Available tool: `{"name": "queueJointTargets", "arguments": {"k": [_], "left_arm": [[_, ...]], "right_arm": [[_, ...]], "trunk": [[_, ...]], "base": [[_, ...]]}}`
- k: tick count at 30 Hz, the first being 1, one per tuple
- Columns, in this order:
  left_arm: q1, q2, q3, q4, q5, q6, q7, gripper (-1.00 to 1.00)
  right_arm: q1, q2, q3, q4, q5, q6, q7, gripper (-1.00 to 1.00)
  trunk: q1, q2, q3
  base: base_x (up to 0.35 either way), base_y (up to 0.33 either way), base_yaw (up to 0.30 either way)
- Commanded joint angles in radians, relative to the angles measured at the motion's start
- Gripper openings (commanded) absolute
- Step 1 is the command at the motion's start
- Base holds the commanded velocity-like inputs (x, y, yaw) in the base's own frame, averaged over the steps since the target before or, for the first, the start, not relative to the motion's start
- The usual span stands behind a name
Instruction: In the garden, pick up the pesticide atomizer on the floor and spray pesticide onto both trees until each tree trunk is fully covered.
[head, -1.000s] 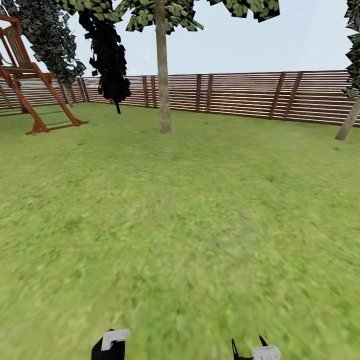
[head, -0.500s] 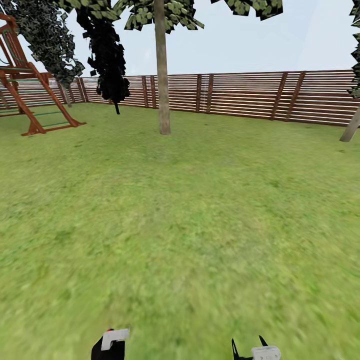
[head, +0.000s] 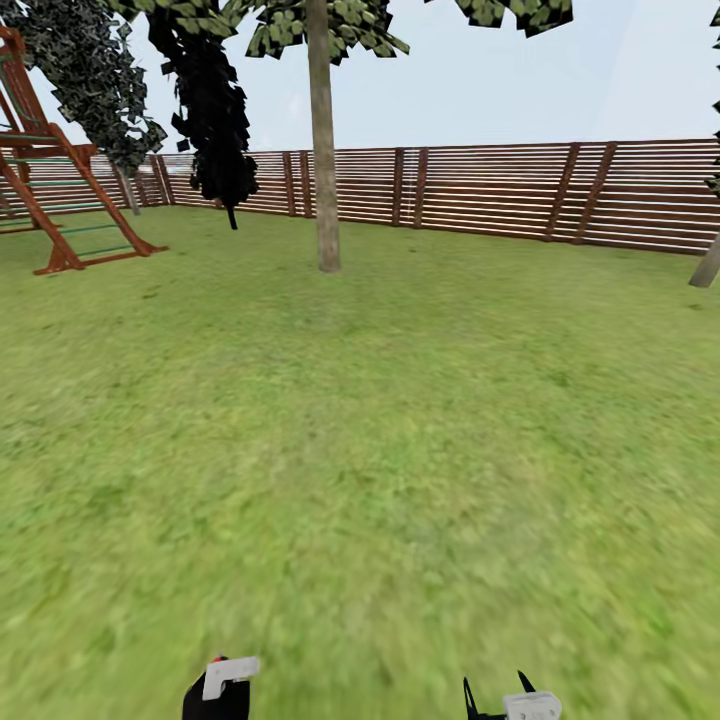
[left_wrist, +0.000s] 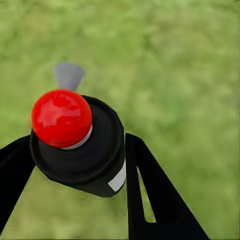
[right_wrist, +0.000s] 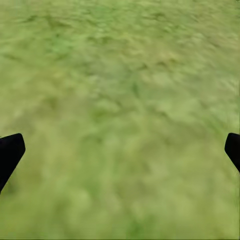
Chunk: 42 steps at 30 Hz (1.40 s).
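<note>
Crossing lawn (head: 380, 450) w/ pesticide atomizer (left_wrist: 82, 145) pinched in left gripper (left_wrist: 75, 165), bottom left, ready to spray. Right gripper (right_wrist: 120, 150) fingers spread, empty, bottom right. Tree trunk (head: 323, 150) upper centre, well ahead; approx. mid-approach.

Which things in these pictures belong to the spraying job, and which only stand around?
Belong to the job:
- pesticide atomizer, gripped by the left gripper
- tree trunk
- second trunk at the right edge

Only stand around:
- wooden fence
- red climbing frame
- dark bush
</note>
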Motion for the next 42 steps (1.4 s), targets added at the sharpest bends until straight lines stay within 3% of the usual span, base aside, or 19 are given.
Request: {"name": "queueJointTargets", "arguments": {"k": [1, 42], "left_arm": [[0.0, 0.0, 0.0, 0.0, 0.0, 0.0, 0.0, -1.0], [0.001, 0.0, 0.0, -0.005, 0.0, 0.0, 0.0, -1.0]], "right_arm": [[0.0, 0.0, 0.0, 0.0, 0.0, 0.0, 0.0, 1.0], [0.0, 0.0, -0.001, 0.0, 0.0, 0.0, 0.0, 1.0]], "trunk": [[0.0, 0.0, 0.0], [0.0, 0.0, 0.0]], "base": [[0.341, 0.0, 0.0], [0.341, 0.0, 0.0]]}}
